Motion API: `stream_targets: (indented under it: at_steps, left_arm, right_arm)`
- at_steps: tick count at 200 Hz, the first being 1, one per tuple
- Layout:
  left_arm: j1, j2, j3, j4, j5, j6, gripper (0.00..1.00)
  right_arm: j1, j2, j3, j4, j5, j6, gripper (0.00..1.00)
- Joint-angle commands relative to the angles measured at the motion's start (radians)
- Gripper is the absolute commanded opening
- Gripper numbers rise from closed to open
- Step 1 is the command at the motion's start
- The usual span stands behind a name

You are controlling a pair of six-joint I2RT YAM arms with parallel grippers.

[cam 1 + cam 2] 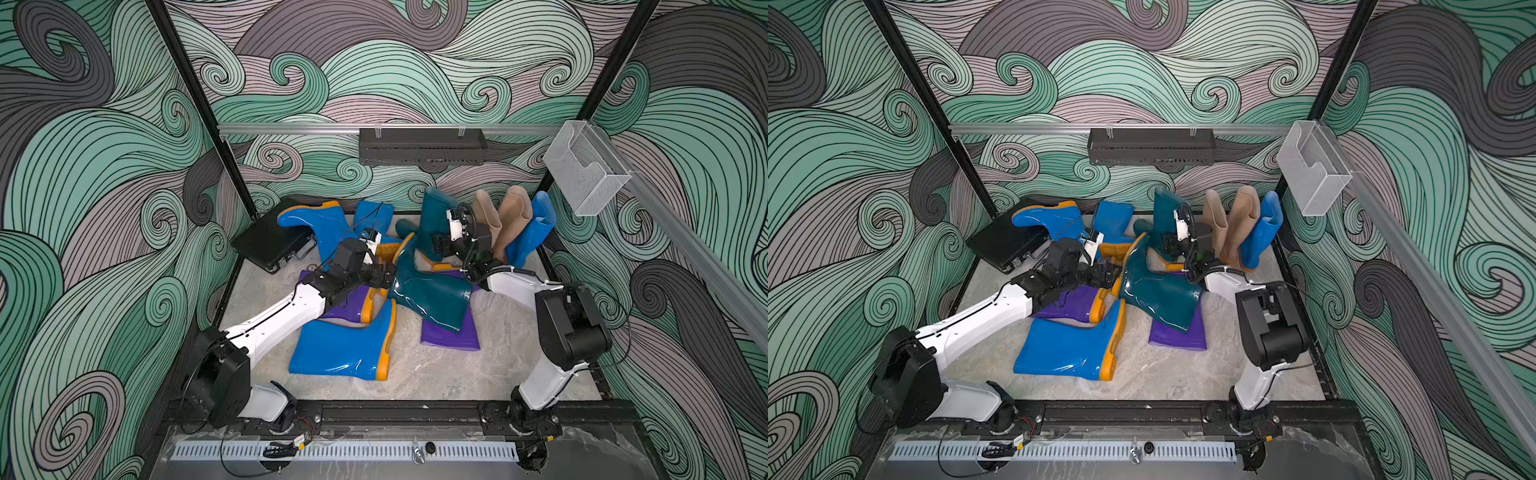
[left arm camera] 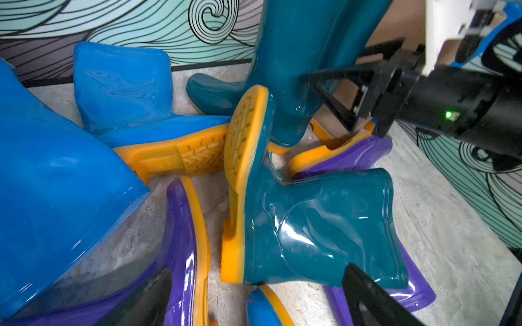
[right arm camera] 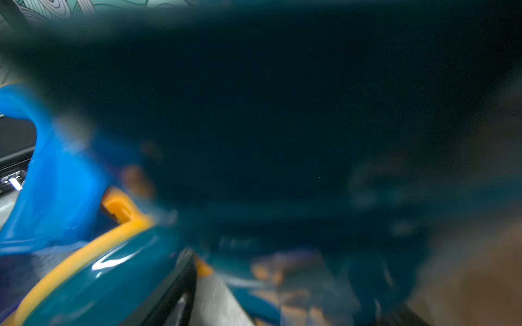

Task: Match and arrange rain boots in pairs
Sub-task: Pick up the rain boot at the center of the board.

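Left pincer (image 1: 385,276) wide open at sole of lying teal boot (image 1: 432,297).

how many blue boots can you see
4. Front blue boot lies flat; back-left blue boot rests by the black case; back-centre blue boot lies by the wall; back-right blue boot stands beside the beige boots. More could hide under the pile.

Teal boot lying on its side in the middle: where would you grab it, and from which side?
Probably the shaft cuff of the lying teal boot, from the right arm side. Its opening faces that way, giving a thin wall to pinch, while the foot and sole look too bulky.
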Motion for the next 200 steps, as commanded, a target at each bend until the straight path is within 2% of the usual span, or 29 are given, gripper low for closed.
stream_targets:
  at_steps: [1,13,25,55,95,114,152,200]
  left_arm:
    - [0.005,0.042,0.056,-0.076,0.022,0.044,0.95]
    - [0.005,0.052,0.075,-0.108,0.018,0.041,0.95]
    - [0.006,0.054,0.076,-0.112,0.015,0.046,0.95]
    - [0.005,0.053,0.069,-0.104,0.010,0.054,0.95]
    - [0.006,0.039,0.066,-0.106,0.010,0.056,0.95]
    - [0.006,0.031,0.059,-0.102,0.012,0.049,0.94]
    - [0.006,0.014,0.038,-0.086,0.020,0.038,0.94]
    - [0.006,0.008,0.022,-0.086,0.018,0.036,0.95]
  right_arm:
    - [0.009,0.063,0.040,0.081,-0.007,0.016,0.70]
    - [0.010,0.089,0.043,0.121,-0.041,0.009,0.57]
    - [0.013,0.097,0.041,0.152,-0.047,0.008,0.40]
    - [0.020,0.053,0.022,0.211,-0.080,0.010,0.00]
    - [0.023,-0.065,0.049,0.165,0.028,0.000,0.00]
    - [0.015,-0.096,0.102,0.082,0.040,0.003,0.00]
    - [-0.011,-0.109,0.172,-0.014,0.070,0.069,0.00]
    - [-0.060,-0.093,0.185,0.013,0.072,0.142,0.00]
